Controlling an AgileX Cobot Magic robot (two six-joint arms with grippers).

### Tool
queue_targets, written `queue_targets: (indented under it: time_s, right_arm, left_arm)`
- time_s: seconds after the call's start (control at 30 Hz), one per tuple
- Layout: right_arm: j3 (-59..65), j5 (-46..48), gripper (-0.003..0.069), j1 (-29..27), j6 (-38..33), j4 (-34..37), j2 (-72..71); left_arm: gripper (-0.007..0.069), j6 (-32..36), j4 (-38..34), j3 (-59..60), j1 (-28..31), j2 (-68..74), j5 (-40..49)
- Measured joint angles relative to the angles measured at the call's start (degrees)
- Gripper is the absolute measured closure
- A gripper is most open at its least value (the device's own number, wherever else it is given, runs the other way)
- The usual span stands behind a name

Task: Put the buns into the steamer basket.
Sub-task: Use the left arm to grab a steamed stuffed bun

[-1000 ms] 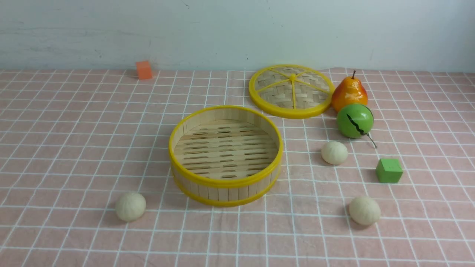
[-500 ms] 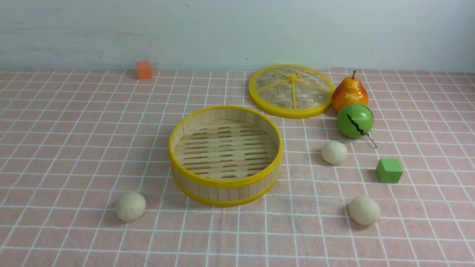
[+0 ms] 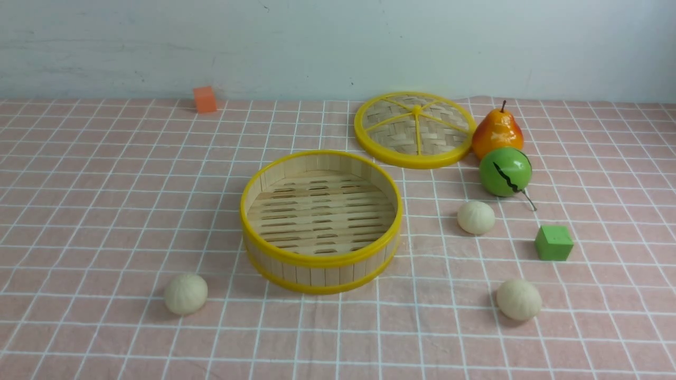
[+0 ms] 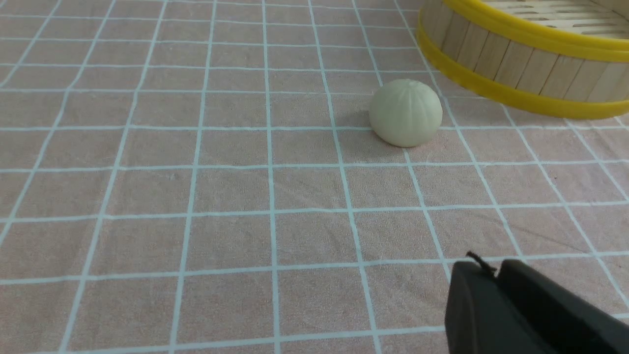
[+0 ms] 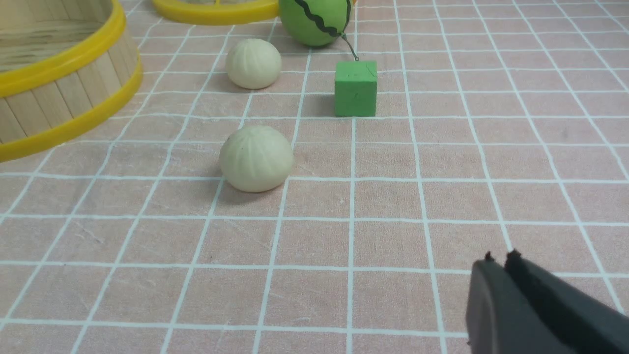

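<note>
The empty steamer basket [image 3: 320,259] stands mid-table. Three cream buns lie on the cloth around it: one at the near left [image 3: 185,293], one to the right [image 3: 476,217] and one at the near right [image 3: 518,299]. Neither arm shows in the front view. In the left wrist view my left gripper [image 4: 494,268] hangs with its jaws together and empty, well short of the left bun [image 4: 405,113] beside the basket wall [image 4: 516,69]. The right wrist view shows my right gripper [image 5: 499,258] shut and empty, apart from the nearer bun [image 5: 256,157] and the farther bun [image 5: 253,63].
A woven yellow-rimmed lid [image 3: 415,130] lies behind the basket to the right. A pear [image 3: 497,133] and a green ball [image 3: 505,171] sit beside it. A green cube [image 3: 553,243] stands to the right of the two right-hand buns. An orange cube [image 3: 204,99] sits far back left.
</note>
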Motion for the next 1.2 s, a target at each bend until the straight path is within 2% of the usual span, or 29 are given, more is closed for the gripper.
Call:
queue_targets:
  time_s: [1.2]
  right_arm:
    - [0.0, 0.0, 0.0586, 0.0, 0.0, 0.0, 0.0]
  left_arm:
    - [0.0550, 0.0, 0.0, 0.0, 0.0, 0.0, 0.0]
